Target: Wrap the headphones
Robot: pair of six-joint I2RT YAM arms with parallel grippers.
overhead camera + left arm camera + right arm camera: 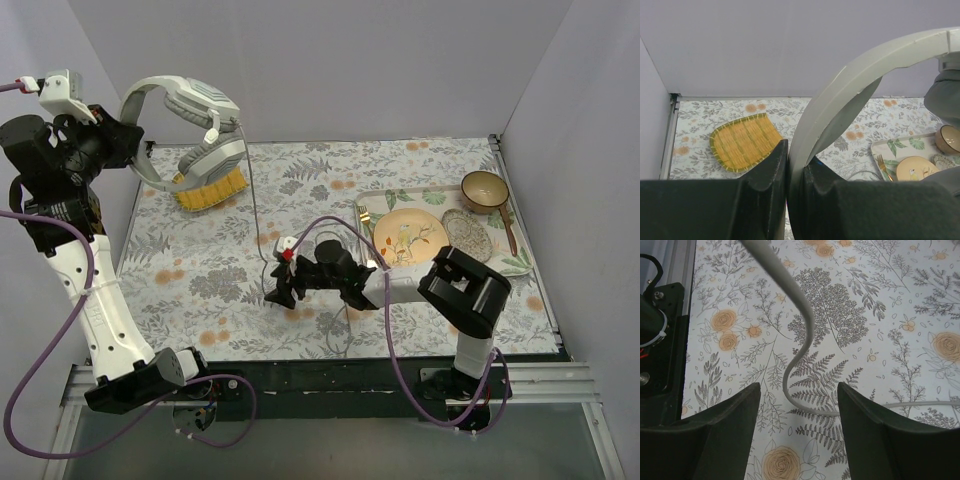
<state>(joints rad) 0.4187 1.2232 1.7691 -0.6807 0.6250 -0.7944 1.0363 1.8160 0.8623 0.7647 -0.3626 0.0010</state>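
Top external view: at the upper left, the left jaws sit high and are clamped on the curved headband of the grey-white headphones point(195, 110). The headphones are lifted clear of the floral surface point(200, 280); their lower earcup overlaps a yellow woven tray point(212, 190) in the frame. In the left wrist view both black fingers point(765, 180) press against the headband with no gap. The thin grey cord point(250, 200) drops from the earcups to the surface and curls toward the middle. There the right jaws sit low, spread wide and gripping nothing. In the right wrist view the cord point(809, 322) passes between the fingers, touching neither. At the right, a leaf-printed tray point(520, 265) carries a plate point(410, 237), a bowl point(483, 190) and a fork point(365, 222).
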